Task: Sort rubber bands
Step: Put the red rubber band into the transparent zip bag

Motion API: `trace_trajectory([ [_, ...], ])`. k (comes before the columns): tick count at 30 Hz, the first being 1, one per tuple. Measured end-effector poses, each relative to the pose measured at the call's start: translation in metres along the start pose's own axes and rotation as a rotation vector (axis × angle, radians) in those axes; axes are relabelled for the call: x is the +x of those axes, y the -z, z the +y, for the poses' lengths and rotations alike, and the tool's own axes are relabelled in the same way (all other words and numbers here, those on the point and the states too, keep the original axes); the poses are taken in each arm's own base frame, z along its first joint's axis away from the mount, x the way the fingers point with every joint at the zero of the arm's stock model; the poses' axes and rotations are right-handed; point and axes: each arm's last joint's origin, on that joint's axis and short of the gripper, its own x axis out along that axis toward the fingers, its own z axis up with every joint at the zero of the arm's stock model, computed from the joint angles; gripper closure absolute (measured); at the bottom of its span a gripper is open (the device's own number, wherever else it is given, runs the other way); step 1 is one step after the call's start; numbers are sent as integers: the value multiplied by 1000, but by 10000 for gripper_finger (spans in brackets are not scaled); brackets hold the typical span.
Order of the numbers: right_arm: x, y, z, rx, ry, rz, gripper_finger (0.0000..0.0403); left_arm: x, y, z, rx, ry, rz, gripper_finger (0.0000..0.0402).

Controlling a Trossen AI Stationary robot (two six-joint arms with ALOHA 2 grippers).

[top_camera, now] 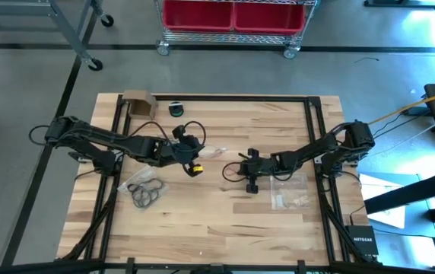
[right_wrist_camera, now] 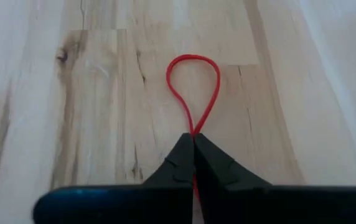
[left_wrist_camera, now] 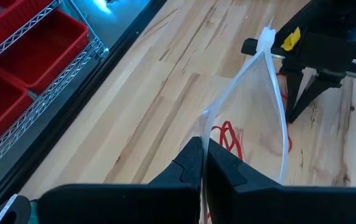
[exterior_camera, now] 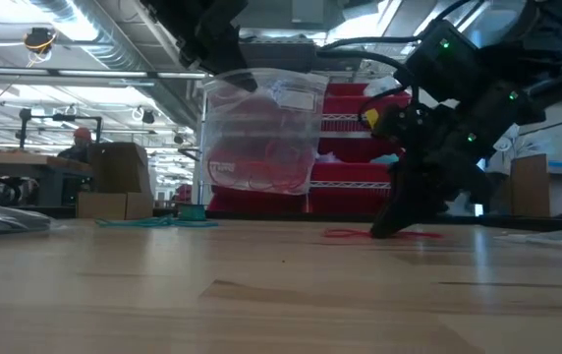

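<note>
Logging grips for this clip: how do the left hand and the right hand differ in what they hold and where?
The left hand pinches a clear plastic bag with red bands inside, lifted off the table; the right hand pinches a single red rubber band down at the tabletop. The bag hangs; the band lies flat. Both hands are shut.

- Red rubber band (right_wrist_camera: 193,87): thin loop flat on the desk, one end pinched.
- Black rubber bands (top_camera: 147,192): clustered loops lying left.
- Teal rubber bands (exterior_camera: 153,222): strewn flat.
</note>
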Motion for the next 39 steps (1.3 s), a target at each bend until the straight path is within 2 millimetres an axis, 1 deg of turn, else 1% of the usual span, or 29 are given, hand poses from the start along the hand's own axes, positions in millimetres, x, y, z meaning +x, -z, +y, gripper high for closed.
trace_trajectory([
  [6, -14, -4, -2, 3, 6, -11, 402, 0, 0, 0, 7, 0, 2, 402],
  [11, -35, -11, -4, 31, 2, -32, 402, 0, 0, 0, 19, 0, 1, 402],
  [13, -47, -17, -5, 38, -4, -73, 403, 0, 0, 0, 20, 0, 0, 402],
  [16, -69, -32, -6, 40, -12, -149, 403, 0, 0, 0, 20, 0, 1, 402],
  [20, -104, -56, -8, 4, -36, -245, 403, 0, 0, 0, 15, 0, 1, 402],
  [23, -129, -75, -9, 5, -72, -337, 403, 1, 0, 2, -42, -5, 1, 402],
  [25, -141, -89, -9, 3, -87, -416, 403, 2, -1, 3, -69, -10, 2, 402],
  [28, -155, -106, -8, -31, -87, -506, 403, 2, -2, 3, -65, -10, -6, 402],
  [31, -160, -122, -8, -69, -65, -607, 403, 2, -3, 3, -57, -6, -18, 402],
  [36, -158, -145, -7, -111, 37, -766, 403, 2, -3, 3, -57, -7, -18, 402],
  [39, -156, -158, -7, -115, 84, -827, 403, 2, -3, 3, -57, -7, -19, 402],
])
